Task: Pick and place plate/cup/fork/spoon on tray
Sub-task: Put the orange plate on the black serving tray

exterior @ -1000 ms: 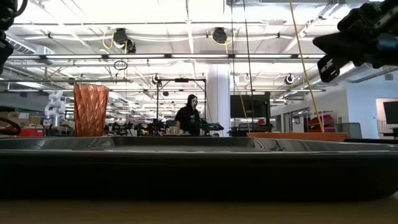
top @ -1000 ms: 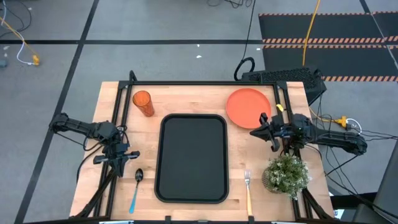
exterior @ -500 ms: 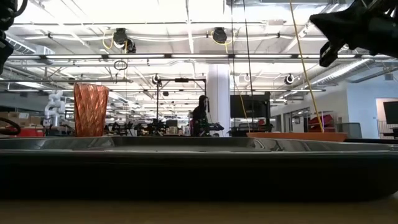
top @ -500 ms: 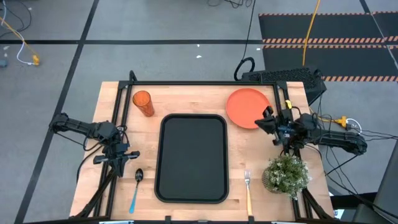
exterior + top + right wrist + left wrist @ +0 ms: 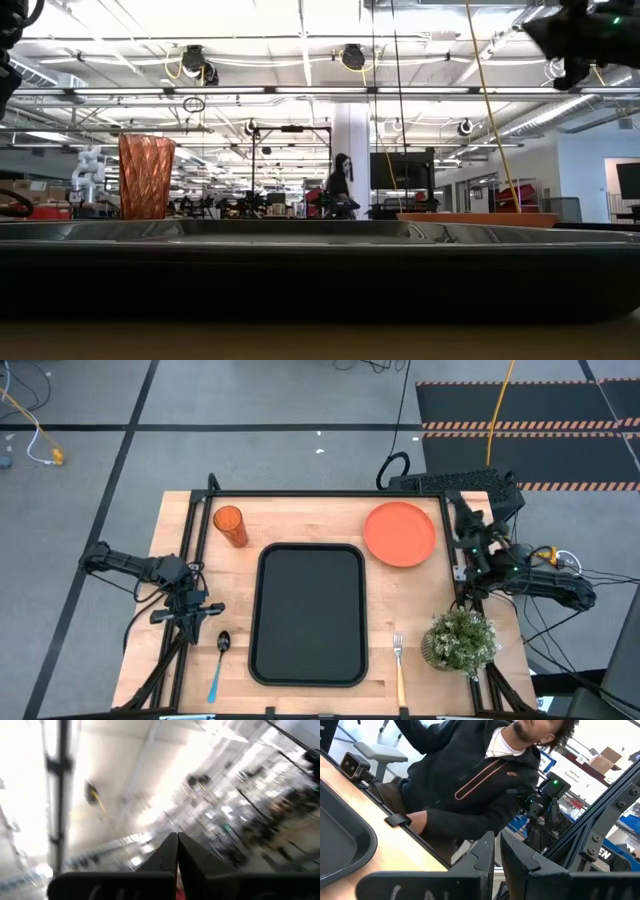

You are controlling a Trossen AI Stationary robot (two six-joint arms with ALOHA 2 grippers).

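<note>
The right claw (image 5: 462,520) was clenched on nothing, its fingers pressed together in the right wrist view with only ceiling lights beyond them. Within the last second it had swung away from the plate's (image 5: 400,533) rim at about 5 o'clock, where it had hovered, and drawn back to the surface's (image 5: 300,520) right edge, now pointing toward 12 o'clock beside the frame post. In the low view it had climbed to the top right corner, well above the plate's thin orange edge. The plate itself had not moved, so the approach seemed to have been abandoned or reset without any grip taken.

The left claw (image 5: 190,610) waited over the surface's left part at about 9 o'clock from the tray (image 5: 262,610), its fingers nearly together and holding nothing.

From the tray's middle, the plate lay at 1 o'clock, the cup (image 5: 230,525) upright at 11 o'clock, the spoon (image 5: 220,660) at 8 o'clock just beside the tray's left rim, and the fork (image 5: 399,660) at 4 o'clock near the potted plant (image 5: 460,640). The tray carried none of the four, so the task looked to be at its very start, and the right arm would probably need a fresh approach to the plate.
</note>
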